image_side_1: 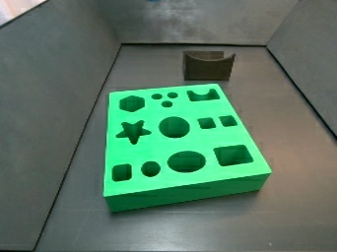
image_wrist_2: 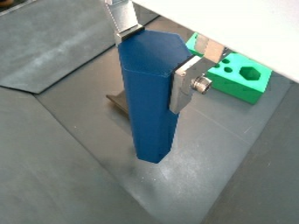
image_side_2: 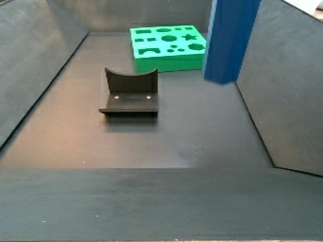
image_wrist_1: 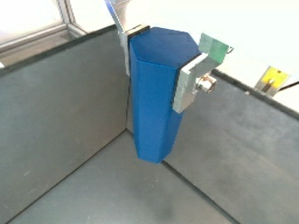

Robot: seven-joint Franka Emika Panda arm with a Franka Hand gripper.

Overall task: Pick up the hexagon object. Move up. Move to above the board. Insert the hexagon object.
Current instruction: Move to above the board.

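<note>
gripper [image_wrist_2: 155, 59] clamped on peg top, both wrist views | peg [image_wrist_1: 158, 96] blue, upright, lifted off floor, right of dark block [image_side_2: 130, 93] | board [image_side_1: 178, 143] green, flat on floor, holes empty, well apart from peg

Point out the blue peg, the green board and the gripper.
blue peg [image_wrist_2: 152, 105], a wrist view, middle of its front face.
green board [image_side_1: 184, 187], a side view, bare top near the front edge.
gripper [image_wrist_2: 158, 54], a wrist view, between its fingertips, clamping the peg's top.
</note>
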